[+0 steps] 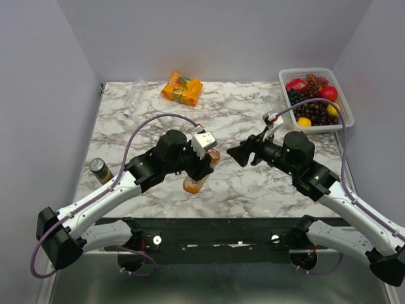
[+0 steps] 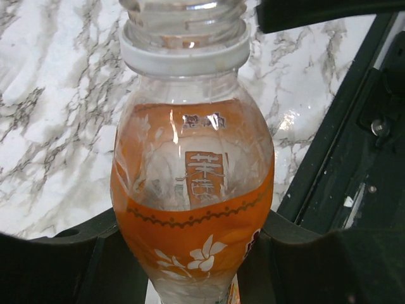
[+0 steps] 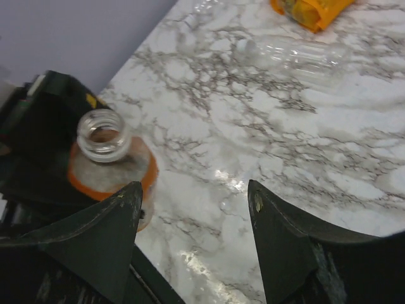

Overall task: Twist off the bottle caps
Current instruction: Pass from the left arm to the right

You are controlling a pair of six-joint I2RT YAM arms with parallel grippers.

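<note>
One orange bottle [image 2: 193, 190], uncapped, clamped in left end effector [image 1: 204, 166]; right end effector [image 3: 193, 190] spread wide, empty.

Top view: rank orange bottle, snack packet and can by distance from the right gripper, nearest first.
From the right gripper:
1. orange bottle: just to its left, near the middle.
2. snack packet: at the back, left of centre.
3. can: far left side, well past the bottle.
</note>
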